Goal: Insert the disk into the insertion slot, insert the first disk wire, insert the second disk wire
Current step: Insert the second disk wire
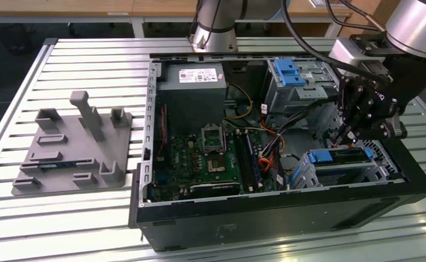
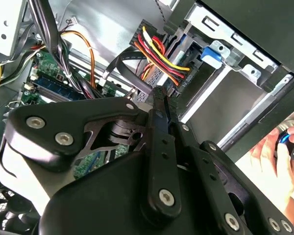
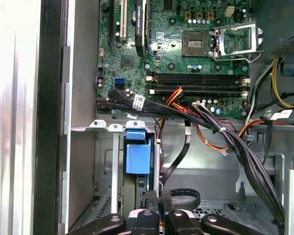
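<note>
The disk, silver in a bright blue carrier, lies inside the low silver insertion slot at the case's front corner on the exterior view's right. Its blue handle tab shows in both wrist views. My gripper hangs just above the disk. Its fingertips stand pressed together on the end of a flat black disk wire that curves down from the motherboard. The same black wire arcs to my gripper in the second wrist view. A red, yellow and black wire bundle reaches the slot beside the tab.
A taller silver cage with a big blue latch stands behind the slot. Loose black cables cross the case floor beside the motherboard. A grey fixture plate lies outside the case. A person's hand is beyond the case wall.
</note>
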